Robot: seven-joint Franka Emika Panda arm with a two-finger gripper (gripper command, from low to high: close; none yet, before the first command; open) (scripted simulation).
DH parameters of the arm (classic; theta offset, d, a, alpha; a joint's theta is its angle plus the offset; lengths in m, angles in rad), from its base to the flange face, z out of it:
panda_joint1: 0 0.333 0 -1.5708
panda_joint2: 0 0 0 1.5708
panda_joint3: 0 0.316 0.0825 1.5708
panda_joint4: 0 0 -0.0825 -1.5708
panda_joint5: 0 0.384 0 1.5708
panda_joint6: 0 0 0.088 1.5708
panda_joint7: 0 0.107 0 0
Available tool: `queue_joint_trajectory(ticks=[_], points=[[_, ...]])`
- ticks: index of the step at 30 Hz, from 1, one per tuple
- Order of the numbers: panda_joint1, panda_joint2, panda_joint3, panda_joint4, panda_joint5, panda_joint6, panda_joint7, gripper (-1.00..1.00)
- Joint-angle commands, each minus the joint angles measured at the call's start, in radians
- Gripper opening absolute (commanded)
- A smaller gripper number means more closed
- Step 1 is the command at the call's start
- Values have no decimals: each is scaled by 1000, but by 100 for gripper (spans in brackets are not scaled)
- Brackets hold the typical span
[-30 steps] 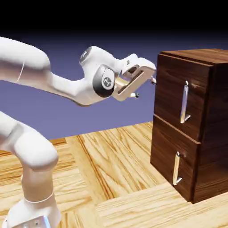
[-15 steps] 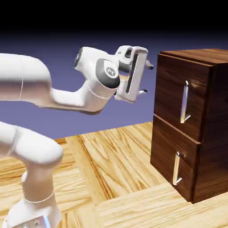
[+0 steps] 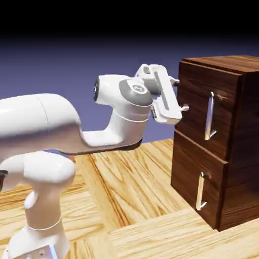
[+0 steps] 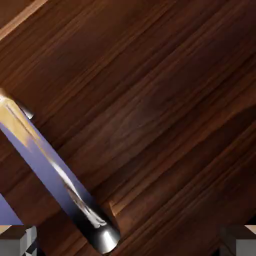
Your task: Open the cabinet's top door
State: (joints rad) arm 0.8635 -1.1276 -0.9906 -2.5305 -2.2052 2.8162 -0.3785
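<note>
End effector (image 3: 180,94) near top door (image 3: 200,103) edge

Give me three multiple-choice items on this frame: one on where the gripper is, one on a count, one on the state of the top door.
1. Where is the gripper?
A. At the lower door
B. Beside the top door, short of its handle
C. Above the cabinet

2. How many silver bar handles show on the cabinet front?
A. One
B. Two
C. Three

3. What state is the top door in?
A. Shut
C. Swung wide open
B. Taken off

Answers:
1 B: in the exterior view the fingers sit by the door's near edge, with the handle further to the picture's right; in the hand view the handle lies off to one side, not between the fingertips.
2 B: one on the top door, one on the lower door.
3 A: the panel lies flush with the cabinet front.
</note>
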Motion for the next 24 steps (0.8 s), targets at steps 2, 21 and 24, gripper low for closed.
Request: queue_joint_trajectory(ticks=[2,21,24], points=[[34,-22,-39,11,-87,-9,-44,100],[402,-130,-334,213,-631,-86,-311,100],[389,-102,-327,207,-647,-88,-267,-100]])
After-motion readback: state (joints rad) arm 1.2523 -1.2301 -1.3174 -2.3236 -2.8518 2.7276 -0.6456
